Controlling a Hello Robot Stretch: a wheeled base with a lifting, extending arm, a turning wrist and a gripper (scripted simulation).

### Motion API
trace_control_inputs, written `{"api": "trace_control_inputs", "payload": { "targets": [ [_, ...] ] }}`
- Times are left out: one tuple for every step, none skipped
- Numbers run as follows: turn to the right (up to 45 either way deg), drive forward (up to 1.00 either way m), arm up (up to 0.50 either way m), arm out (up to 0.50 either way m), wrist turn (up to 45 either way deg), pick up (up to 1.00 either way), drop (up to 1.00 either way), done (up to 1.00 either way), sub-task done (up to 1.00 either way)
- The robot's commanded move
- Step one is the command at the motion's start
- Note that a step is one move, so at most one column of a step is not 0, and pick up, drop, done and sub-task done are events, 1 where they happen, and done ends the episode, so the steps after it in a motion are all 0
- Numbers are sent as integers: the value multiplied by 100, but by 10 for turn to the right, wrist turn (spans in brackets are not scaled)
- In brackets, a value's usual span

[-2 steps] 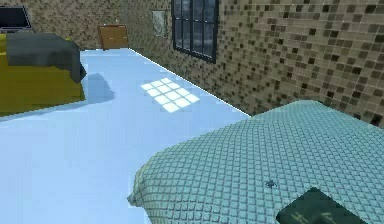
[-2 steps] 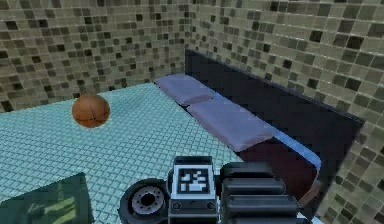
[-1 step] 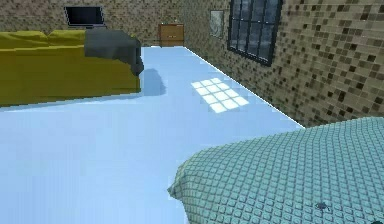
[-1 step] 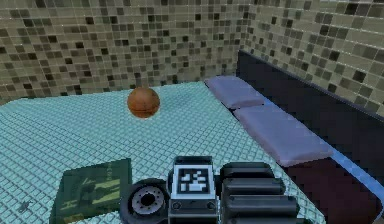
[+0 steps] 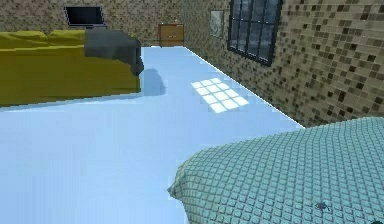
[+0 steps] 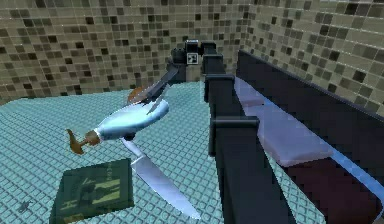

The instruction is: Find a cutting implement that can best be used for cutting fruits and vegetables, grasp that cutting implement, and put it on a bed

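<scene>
Arm side view: gripper (image 6: 146, 97) being shown against the teal bed (image 6: 40, 120); whether anything is being held cannot be told. Pale knife (image 6: 160, 185) is being seen just beside a dark green book (image 6: 95, 190). Release is best being made low, clear of book and pale bottle-like thing (image 6: 125, 122)

Premises identified as a residential bedroom. The forward view records a teal-covered bed (image 5: 290, 170) at lower right and a mustard-yellow sofa (image 5: 50, 70) with a grey blanket (image 5: 115, 45) thrown over it at upper left. Between them lies an open pale-blue floor (image 5: 90, 140). Against the far wall stand a small wooden cabinet (image 5: 172, 33) and a dark screen (image 5: 84, 16). A dark-framed window (image 5: 255, 25) is set in the mottled brick-pattern walls (image 5: 330, 75), consistent with domestic sleeping quarters.
</scene>
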Motion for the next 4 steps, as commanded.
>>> {"api": "trace_control_inputs", "payload": {
  "targets": [
    [0, 0, 0, 0, 450, 0, 0, 0, 0],
    [0, 0, 0, 0, 450, 0, 0, 0, 0],
    [0, 0, 0, 0, 60, 0, 0, 0, 0],
    [0, 0, -22, 0, 0, 0, 0, 0, 0]
  ]
}}
